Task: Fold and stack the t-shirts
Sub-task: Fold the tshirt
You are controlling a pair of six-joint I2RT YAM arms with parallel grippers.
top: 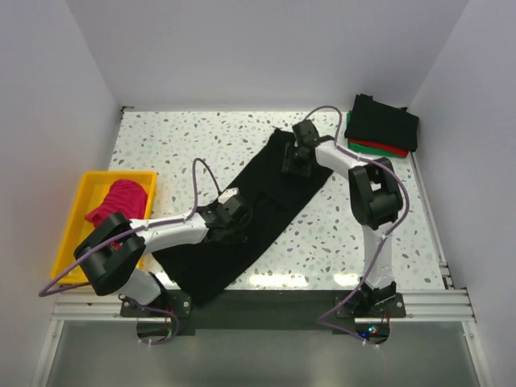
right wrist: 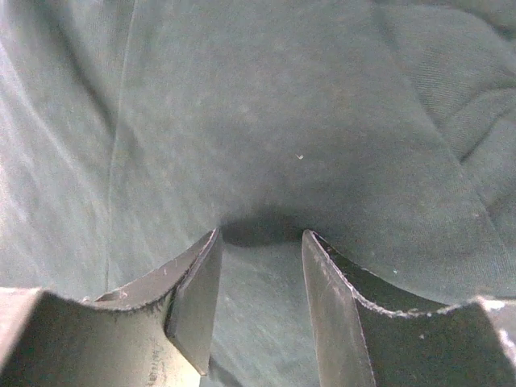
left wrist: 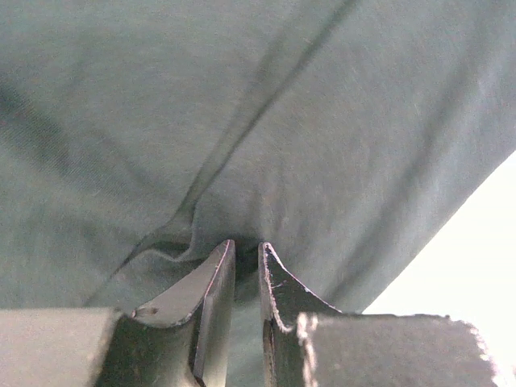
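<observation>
Across the middle of the desk (top: 185,145), the black t-shirt (top: 270,201) lies as a long diagonal band. Its near end is toward the left arm's base and its far end toward the back right.

The left tool (top: 230,216) sits on the near half of the band. Its wrist view shows the jaws narrow, almost together, with a pucker of cloth gathered between the tips. The right tool (top: 298,157) sits on the far end. Its jaws stand about half apart, with the tips at or just above flat cloth and nothing gathered between them.

A folded stack (top: 383,121) lies at the far right corner, black on top with green and red edges beneath. A magenta t-shirt (top: 121,200) lies heaped in the yellow tray (top: 71,230) at the left.

Step in hand, as judged: sliding the black shirt round on the table to straighten it; the band shape suggests its sides are already turned in.

The next move calls for both tools to keep turning the shirt flat on the table. Both tools then need to lift evenly so one end carries over the other without bunching.
</observation>
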